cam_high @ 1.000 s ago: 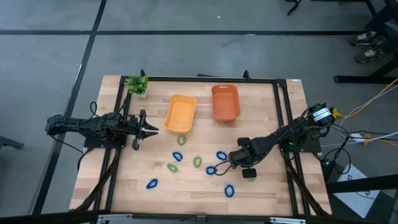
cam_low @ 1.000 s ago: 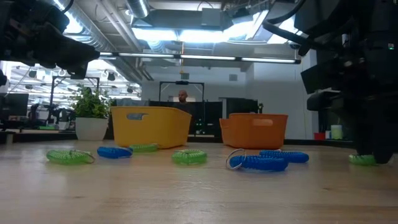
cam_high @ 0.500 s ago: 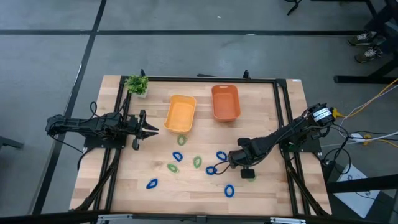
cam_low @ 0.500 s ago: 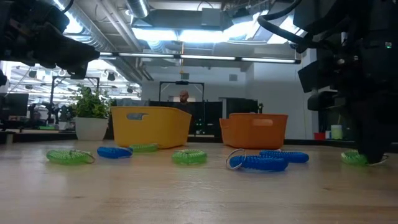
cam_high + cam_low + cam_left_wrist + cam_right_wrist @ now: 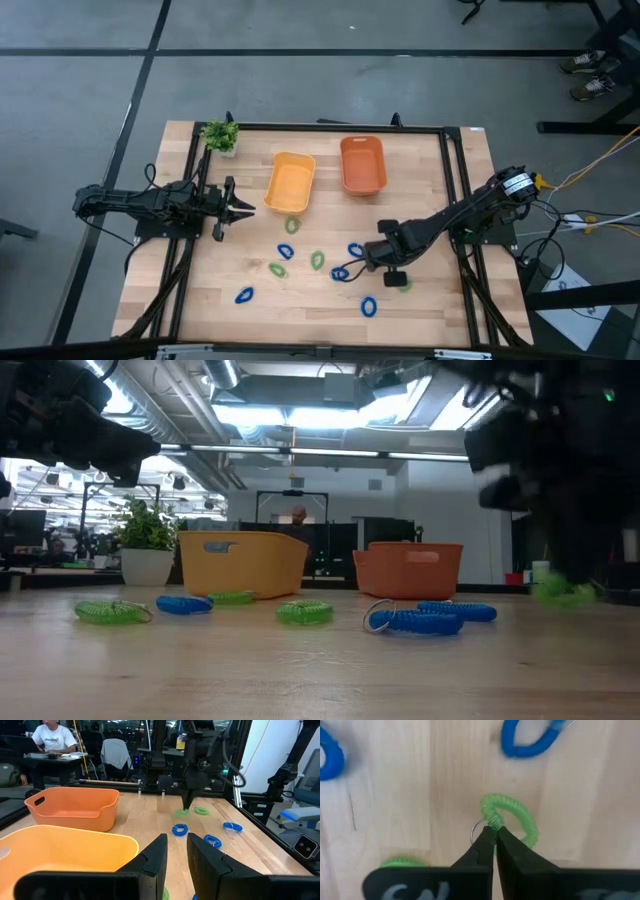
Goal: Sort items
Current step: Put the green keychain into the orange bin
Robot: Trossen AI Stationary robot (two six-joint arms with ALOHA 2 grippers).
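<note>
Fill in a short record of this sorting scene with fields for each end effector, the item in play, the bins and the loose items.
right end effector: shut on the green ring, gripping its coil, over the table's right half
green ring: lifted just clear of the wood in the low view
left end effector: waiting at the table's left side, holding nothing
bins: yellow bin and orange bin, side by side at the far edge; neither shows a ring inside
loose items: blue rings and green rings scattered on the wooden table
plant: far left corner
</note>
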